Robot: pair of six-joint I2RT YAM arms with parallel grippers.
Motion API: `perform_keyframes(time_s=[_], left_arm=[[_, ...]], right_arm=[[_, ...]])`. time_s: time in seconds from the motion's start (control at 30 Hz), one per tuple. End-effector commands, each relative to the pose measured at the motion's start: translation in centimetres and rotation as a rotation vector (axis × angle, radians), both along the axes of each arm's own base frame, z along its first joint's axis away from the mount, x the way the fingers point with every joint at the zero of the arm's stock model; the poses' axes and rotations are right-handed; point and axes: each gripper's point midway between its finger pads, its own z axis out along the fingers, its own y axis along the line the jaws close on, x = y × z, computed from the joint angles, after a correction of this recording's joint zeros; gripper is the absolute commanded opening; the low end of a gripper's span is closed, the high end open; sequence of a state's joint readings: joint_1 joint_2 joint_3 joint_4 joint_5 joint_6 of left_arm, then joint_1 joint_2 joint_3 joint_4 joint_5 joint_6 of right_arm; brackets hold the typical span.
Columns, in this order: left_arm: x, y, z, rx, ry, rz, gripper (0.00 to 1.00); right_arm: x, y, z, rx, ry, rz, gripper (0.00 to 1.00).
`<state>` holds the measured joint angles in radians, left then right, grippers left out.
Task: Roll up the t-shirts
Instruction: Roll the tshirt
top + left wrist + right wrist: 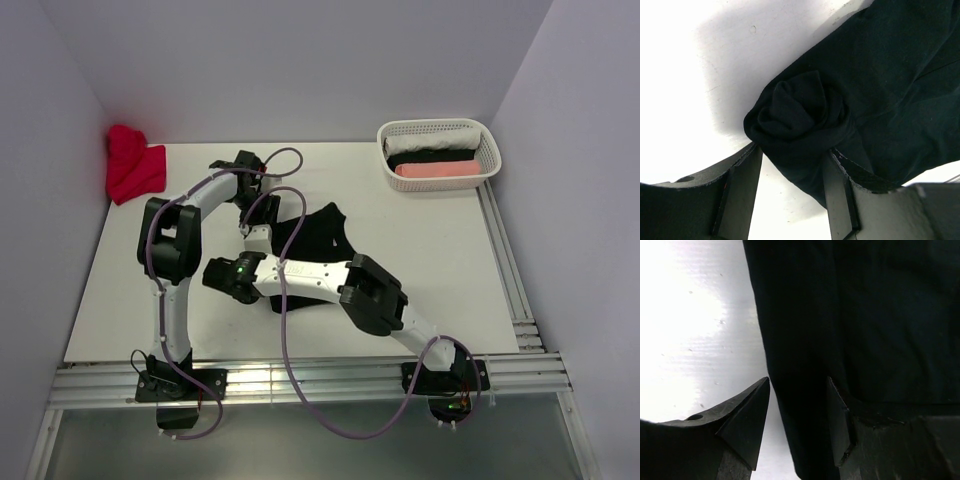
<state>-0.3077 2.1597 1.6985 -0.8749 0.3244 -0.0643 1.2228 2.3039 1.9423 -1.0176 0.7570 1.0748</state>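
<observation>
A black t-shirt (325, 235) lies mid-table, partly rolled from its left edge. In the left wrist view the roll's spiral end (797, 112) sits at the fingertips of my left gripper (795, 150), which is open and straddles it. The cloth brushes both fingers (837, 175), with bare table showing inside the left one. My right gripper (797, 382) is open too, astride the long dark roll (800, 340), with a gap at its left finger. From above, the left gripper (252, 226) and the right gripper (225, 277) both stand at the shirt's left side, where the arms hide the roll.
A crumpled red t-shirt (135, 166) lies at the back left by the wall. A white basket (483, 135) at the back right holds rolled white, black and pink shirts. Metal rails (512, 275) run along the right and front edges.
</observation>
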Motion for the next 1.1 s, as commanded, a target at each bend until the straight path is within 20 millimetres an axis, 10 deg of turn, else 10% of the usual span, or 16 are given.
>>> perform_keyframes(time_s=[0.0,0.6,1.07], left_arm=[[2.3,0.6,-0.4,0.044,-0.078,0.0,0.55],[2.1,-0.3,0.8,-0.004,-0.078,-0.034,0.63],[4.4,0.5,10.6,-0.191,-0.228,-0.09,0.75]], right_arm=[[-0.5,-1.8,-0.2,-0.139,-0.002,0.014,0.56],[-2.2,-2.2,-4.4,-0.184,0.115,0.052,0.42],[-2.1,3.1,-0.7,0.607,0.202,0.17,0.34]])
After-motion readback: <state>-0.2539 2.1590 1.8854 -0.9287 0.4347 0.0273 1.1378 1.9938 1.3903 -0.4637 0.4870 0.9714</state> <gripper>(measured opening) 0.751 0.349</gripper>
